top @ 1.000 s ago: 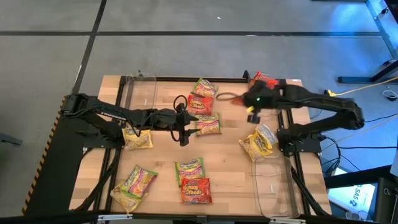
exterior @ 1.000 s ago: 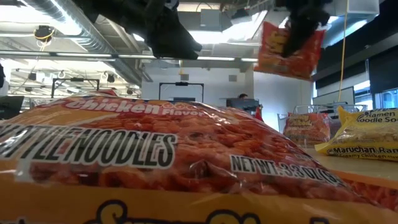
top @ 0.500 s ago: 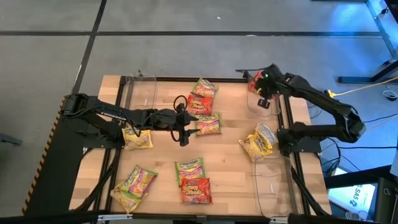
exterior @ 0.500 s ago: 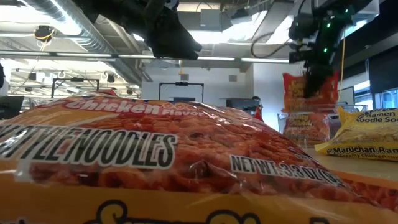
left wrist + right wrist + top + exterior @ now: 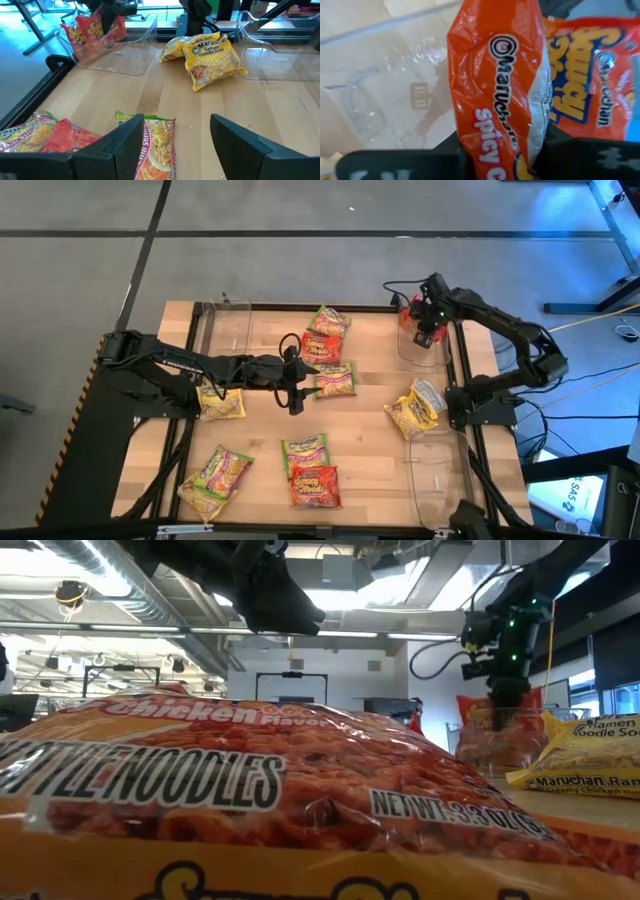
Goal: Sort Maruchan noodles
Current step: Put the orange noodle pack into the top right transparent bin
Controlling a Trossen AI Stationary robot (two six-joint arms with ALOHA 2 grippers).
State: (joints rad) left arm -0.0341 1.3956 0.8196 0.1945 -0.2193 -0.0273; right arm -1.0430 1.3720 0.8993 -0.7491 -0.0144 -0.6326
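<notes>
High view: right gripper [image 5: 425, 330] pinches a crinkly red-orange plastic noodle packet [image 5: 502, 95] inside the clear plastic bin [image 5: 412, 352] at the table's far right; left gripper [image 5: 293, 392] hovers mid-table, fingers spread, empty.

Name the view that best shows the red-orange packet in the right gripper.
Right wrist view: the red-orange packet fills it, label readable. The low view shows it small, dipping into a clear bin; the high view shows only a red sliver beneath the right gripper.

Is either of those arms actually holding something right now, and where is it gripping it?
Yes. The right gripper pinches a red-orange crinkly plastic noodle packet by one end, over the clear plastic bin. The left gripper is open and holds nothing.
</notes>
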